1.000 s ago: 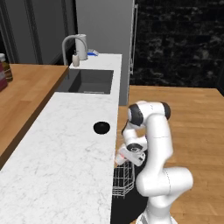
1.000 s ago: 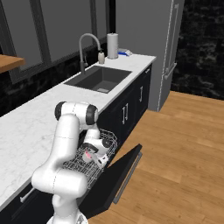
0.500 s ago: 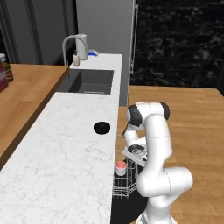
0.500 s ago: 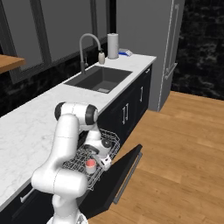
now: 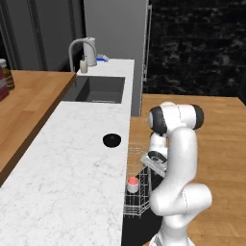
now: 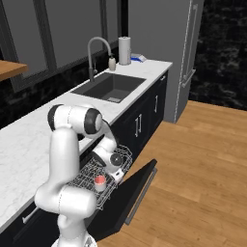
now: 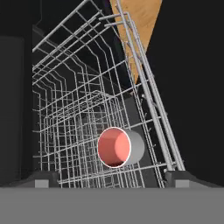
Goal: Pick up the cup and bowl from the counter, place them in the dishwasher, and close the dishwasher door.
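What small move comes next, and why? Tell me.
Probably move the open end effector on away from the wire rack towards the bowl: the cup already sits free in it, while the bowl waits on the counter.

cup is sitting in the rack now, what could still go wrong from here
The cup stands loose in the wire rack off to the side of the open claw, but moving the arm carelessly could still knock it over. The bowl is on the counter near the edge above the rack; a clumsy grasp might push it off. The dishwasher door hangs open beside the base, so driving could hit it.
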You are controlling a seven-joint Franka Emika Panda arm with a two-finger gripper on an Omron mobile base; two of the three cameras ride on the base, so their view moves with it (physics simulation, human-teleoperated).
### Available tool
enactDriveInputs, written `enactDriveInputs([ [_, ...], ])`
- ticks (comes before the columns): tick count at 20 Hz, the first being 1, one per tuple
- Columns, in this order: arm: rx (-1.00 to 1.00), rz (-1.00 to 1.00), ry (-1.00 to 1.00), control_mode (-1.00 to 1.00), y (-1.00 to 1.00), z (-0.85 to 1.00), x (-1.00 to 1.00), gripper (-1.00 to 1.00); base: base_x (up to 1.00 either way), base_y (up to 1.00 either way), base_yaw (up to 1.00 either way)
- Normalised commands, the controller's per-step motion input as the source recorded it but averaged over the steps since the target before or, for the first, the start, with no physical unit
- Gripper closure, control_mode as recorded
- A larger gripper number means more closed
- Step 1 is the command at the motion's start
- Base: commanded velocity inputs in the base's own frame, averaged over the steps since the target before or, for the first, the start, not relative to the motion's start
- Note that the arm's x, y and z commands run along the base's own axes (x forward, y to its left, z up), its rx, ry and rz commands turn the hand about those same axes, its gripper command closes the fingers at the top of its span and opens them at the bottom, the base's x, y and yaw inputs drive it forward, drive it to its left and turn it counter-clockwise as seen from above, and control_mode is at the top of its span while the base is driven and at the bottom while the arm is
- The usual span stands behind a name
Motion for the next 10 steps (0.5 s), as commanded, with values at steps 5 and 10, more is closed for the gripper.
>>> enactDriveInputs([
  [5, 0.00, 0.00, -0.17, -1.00, -0.15, 1.00, -0.17, -1.00, 0.00, 0.00, 0.00],
  [10, 0.00, 0.02, -0.15, -1.00, -0.15, 1.00, 0.00, -1.00, 0.00, 0.00, 0.00],
])
